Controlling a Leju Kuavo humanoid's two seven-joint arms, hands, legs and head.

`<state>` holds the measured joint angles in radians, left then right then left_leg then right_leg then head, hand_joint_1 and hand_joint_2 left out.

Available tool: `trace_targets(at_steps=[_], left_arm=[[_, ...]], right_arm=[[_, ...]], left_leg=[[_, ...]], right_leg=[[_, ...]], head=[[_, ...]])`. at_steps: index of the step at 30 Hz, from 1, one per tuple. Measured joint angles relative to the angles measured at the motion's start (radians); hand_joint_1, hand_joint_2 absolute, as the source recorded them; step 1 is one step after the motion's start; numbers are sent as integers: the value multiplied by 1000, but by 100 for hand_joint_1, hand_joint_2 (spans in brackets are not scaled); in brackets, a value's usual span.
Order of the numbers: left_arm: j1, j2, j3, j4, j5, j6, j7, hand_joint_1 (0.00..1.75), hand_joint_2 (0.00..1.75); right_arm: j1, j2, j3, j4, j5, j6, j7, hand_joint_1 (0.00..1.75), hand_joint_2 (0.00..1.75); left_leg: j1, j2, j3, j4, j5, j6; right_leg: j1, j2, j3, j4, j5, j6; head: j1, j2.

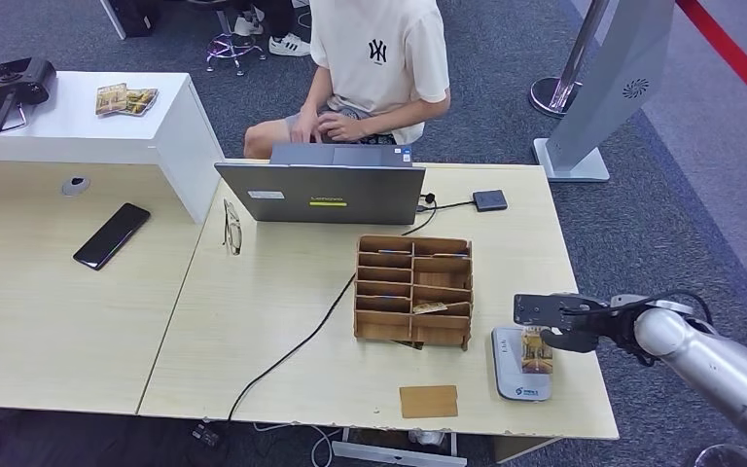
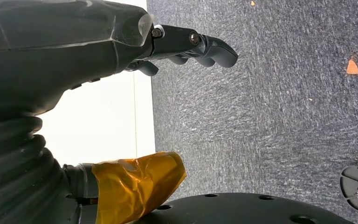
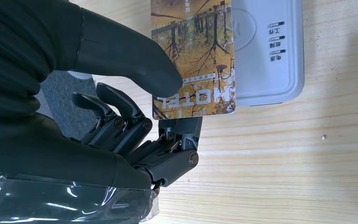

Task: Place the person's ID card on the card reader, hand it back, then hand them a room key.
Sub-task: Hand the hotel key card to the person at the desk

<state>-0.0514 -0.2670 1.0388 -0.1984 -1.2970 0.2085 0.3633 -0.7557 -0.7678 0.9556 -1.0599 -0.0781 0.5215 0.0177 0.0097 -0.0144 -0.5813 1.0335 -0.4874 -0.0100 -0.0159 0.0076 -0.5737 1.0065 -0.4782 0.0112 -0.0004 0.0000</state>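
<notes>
1 card [image 3: 193,56] pinched by right hand [image 3: 135,121] thumb and finger, over card reader [image 1: 520,365] on desk [image 1: 272,321]; left hand [image 2: 186,46] empty, fingers loosely curled above carpet.

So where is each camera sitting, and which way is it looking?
Head view: high on the robot, looking forward and down at the desk, the wooden card organizer and a seated person; the right arm comes in from the lower right.
Left wrist view: behind the left hand, looking down at grey carpet; the hand holds nothing.
Right wrist view: behind the right hand, close over the desk.
Shared: head and right wrist views both show the right hand pinching the card over the card reader.
</notes>
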Motion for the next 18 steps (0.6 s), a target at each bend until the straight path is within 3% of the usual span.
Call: trace_targets(at_steps=[18], left_arm=[[0, 0, 0, 0, -13, -7, 3, 0, 175]], right_arm=[[-105, 55, 98, 60, -5, 27, 24, 175, 175]], left_leg=[[0, 0, 0, 0, 0, 0]], right_leg=[[0, 0, 0, 0, 0, 0]], head=[[0, 0]])
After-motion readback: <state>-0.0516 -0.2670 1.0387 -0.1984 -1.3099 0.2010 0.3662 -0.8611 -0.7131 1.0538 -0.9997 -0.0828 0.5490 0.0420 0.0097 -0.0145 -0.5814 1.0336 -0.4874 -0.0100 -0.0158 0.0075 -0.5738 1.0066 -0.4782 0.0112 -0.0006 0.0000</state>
